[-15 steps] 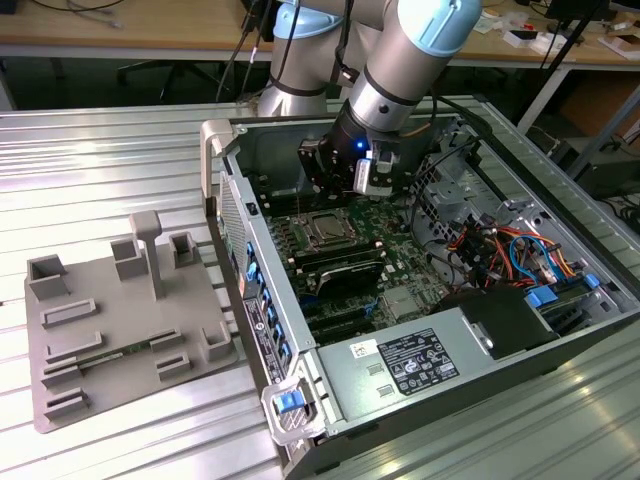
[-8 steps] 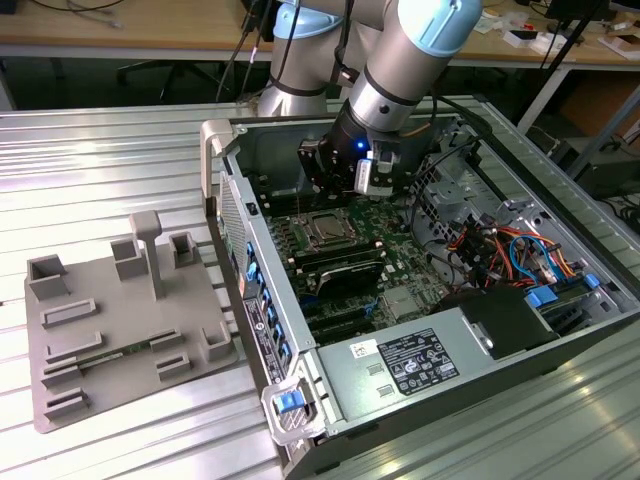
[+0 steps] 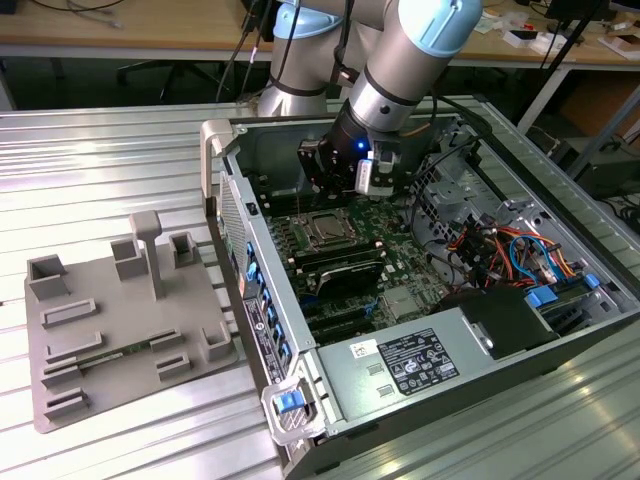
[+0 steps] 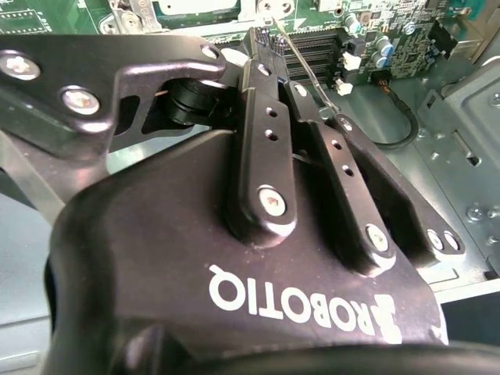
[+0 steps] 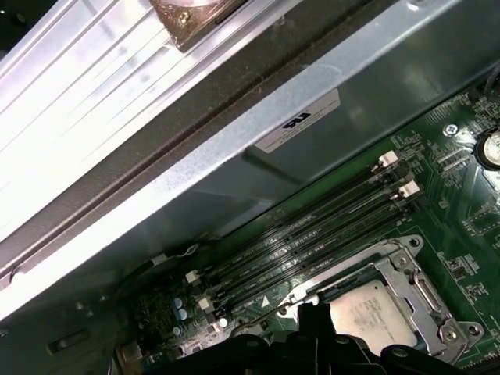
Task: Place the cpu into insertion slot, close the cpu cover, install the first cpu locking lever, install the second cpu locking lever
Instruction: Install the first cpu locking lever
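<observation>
The cpu (image 3: 325, 229) (image 5: 376, 314) lies flat in the insertion slot (image 3: 309, 238) on the green board inside the open computer case. Its silvery top shows through the window of the cpu cover (image 5: 353, 271), which lies down around it. My gripper (image 3: 335, 188) (image 4: 262, 43) hangs just above the far edge of the slot. A thin wire locking lever (image 4: 306, 69) runs slanted past the gripper's tip, lifted off the board. I cannot tell whether the gripper touches it.
Long black memory slots (image 5: 312, 234) run beside the socket, close to the case's side wall (image 5: 234, 156). Black finned bars (image 3: 340, 268), cable bundles (image 3: 500, 250) and a power supply (image 3: 400, 365) crowd the case. A grey fixture tray (image 3: 120, 320) sits on the exterior view's left.
</observation>
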Motion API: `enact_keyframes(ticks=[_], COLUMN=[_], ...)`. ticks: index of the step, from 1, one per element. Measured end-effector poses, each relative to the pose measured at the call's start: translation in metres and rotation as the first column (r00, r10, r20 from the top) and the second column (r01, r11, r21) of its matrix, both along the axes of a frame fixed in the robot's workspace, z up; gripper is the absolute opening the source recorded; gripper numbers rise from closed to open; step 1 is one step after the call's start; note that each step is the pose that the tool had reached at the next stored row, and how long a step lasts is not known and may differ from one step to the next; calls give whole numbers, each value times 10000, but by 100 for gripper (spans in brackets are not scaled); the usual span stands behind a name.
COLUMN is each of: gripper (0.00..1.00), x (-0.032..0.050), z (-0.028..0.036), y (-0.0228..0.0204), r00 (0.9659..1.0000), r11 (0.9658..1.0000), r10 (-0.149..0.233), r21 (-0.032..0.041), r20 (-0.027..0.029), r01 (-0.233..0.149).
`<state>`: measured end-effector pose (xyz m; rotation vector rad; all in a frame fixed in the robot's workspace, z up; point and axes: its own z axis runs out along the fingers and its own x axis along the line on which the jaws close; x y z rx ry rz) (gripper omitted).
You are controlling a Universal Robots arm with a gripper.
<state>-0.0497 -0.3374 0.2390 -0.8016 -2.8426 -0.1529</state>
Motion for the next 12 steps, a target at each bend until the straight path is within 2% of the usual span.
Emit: enact_keyframes(ticks=[12], gripper=[11], x=[0], z=[0], y=[0], r00=[9996], r11=[9996], r10=[276], r21=[31], r20=[0], r01=[-276])
